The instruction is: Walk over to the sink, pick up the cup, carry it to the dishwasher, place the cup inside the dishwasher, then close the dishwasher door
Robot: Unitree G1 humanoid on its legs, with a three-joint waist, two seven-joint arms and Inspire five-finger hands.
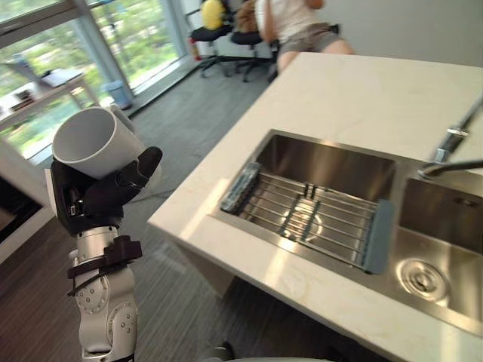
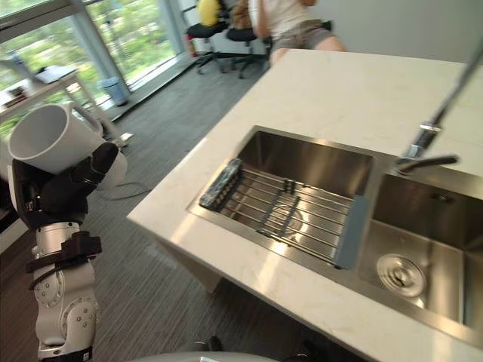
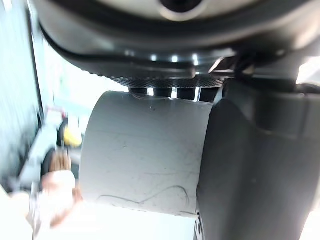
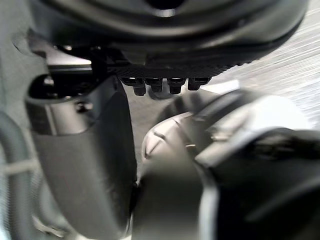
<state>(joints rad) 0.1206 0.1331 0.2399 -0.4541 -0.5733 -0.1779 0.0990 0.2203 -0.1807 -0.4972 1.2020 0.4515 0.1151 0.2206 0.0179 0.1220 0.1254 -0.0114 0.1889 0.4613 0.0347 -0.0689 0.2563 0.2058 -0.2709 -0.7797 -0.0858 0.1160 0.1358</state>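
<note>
**Cup lifted, carry to the dishwasher in hand**

Left eye view: the left hand point(image 1: 98, 197) is clamped round the cup point(image 1: 92, 142), held over the floor point(image 1: 189, 136), well apart from the sink point(image 1: 332, 162). Right eye view: the cup tilts, mouth upward. Left wrist view: its wall lies against the dark hand. Right wrist view: the right hand point(image 4: 170, 35), open or closed I cannot tell. Next, I judge, a steady walk to the dishwasher, grip firm

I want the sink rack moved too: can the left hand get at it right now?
Probably not: the left hand is full, fingers curled round the cup, out over the floor, apart from the rack.
</note>
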